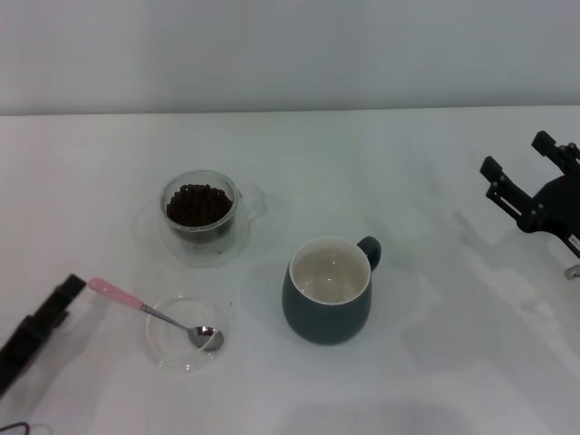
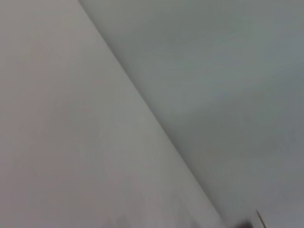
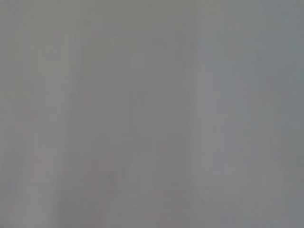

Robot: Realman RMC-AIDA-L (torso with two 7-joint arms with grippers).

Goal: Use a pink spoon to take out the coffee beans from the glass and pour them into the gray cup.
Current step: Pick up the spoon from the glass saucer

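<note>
On the white counter (image 1: 435, 381) nothing of the task looks done yet: the coffee beans (image 1: 198, 205) are heaped in the glass (image 1: 201, 216), which stands on its clear saucer toward the far left, and the gray cup (image 1: 328, 290), near the middle with its loop handle turned to the far right, shows only a bare cream inside, with no bean visible in it. The pink spoon (image 1: 152, 313) lies unheld, its metal bowl resting in a shallow clear dish (image 1: 187, 333) just in front of the glass and its pink handle sticking out over the dish rim toward the left. The left end effector (image 1: 65, 294) sits low at the left edge, its dark tip just beside the end of the spoon handle but not visibly touching it; whether its fingers are apart or together I cannot tell. The right end effector (image 1: 521, 172) hangs well off to the right, away from every vessel, with its two black fingers spread apart and nothing between them. Both wrist views show only blank pale surface, save for a small dark bit at the bottom right corner of the left one. By my reading, everything is left to do: taking up the spoon, scooping from the glass, carrying the load across and tipping it into the cup.
</note>
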